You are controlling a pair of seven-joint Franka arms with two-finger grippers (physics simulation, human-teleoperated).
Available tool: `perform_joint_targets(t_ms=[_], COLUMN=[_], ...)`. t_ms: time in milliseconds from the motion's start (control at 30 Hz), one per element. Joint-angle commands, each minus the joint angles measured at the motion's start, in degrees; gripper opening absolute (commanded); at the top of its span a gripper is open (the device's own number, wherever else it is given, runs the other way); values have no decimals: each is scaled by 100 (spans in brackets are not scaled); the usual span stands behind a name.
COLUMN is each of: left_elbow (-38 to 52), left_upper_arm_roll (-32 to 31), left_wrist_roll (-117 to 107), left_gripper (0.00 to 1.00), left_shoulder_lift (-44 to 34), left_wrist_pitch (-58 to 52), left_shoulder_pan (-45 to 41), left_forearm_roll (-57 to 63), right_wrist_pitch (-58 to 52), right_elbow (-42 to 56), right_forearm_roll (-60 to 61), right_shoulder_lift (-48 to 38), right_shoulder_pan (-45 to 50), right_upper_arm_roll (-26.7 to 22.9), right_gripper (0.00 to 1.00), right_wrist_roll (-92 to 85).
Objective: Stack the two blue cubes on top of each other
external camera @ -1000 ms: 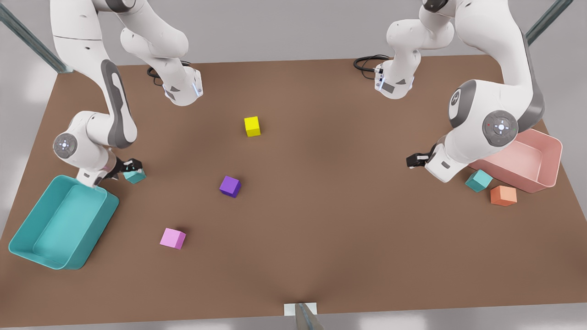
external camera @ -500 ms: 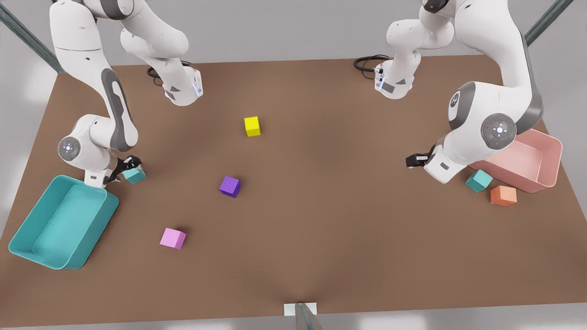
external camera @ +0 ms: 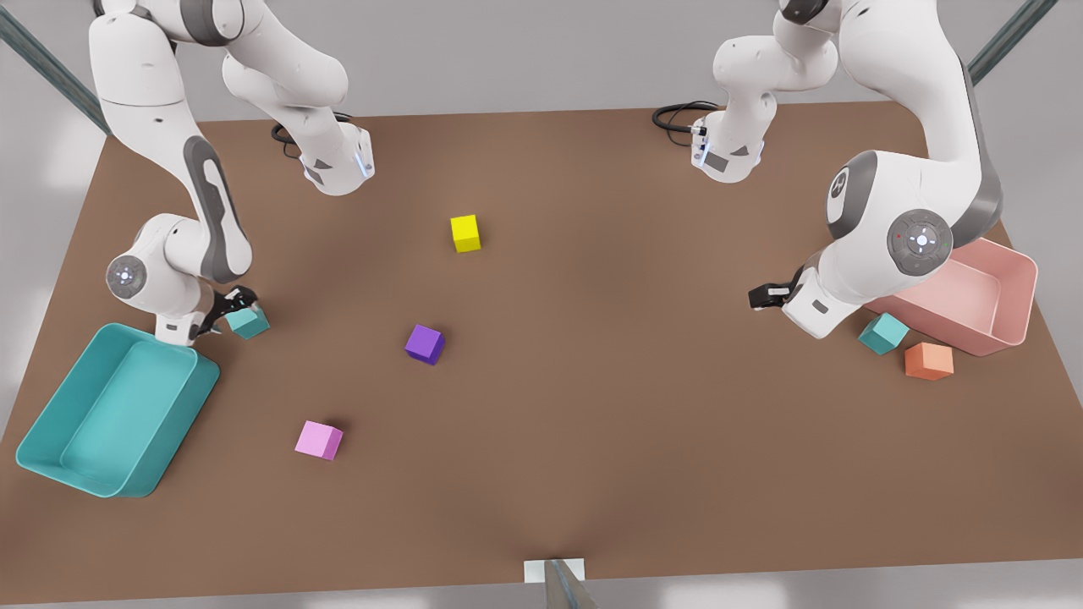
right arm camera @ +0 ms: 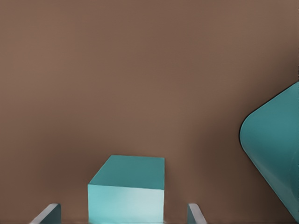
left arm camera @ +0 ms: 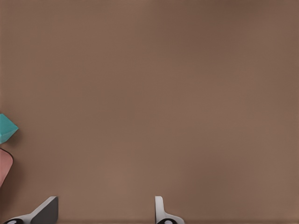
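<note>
Teal cube (external camera: 249, 321) unmoved, right gripper (external camera: 234, 306) slightly higher, open-jawed

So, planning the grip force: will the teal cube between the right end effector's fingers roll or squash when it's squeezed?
Probably not. The teal cube has flat faces and crisp edges, so it looks rigid and unlikely to roll. Its matte sides should grip fairly well between the right end effector fingers.
</note>
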Motion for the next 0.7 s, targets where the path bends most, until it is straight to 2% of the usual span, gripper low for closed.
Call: perform_joint_targets(t_ms=[0,667], left_elbow=[3,3], left_upper_arm_roll=[-5,-5], left_wrist_roll=[-7,-7], left_gripper=[100,100], left_shoulder_lift=[-6,37], left_wrist_pitch=[-4,-4], left_shoulder_pan=[1,1], left_forearm_roll=[4,4], right_wrist_pitch=[80,634], right_elbow=[-9,-185], right_forearm_roll=[10,125], right_shoulder_lift=[13,487], right_shoulder_pan=[5,-100], right_upper_arm_roll=[-13,-57], right_gripper=[100,100], right_wrist_roll=[-110,-110])
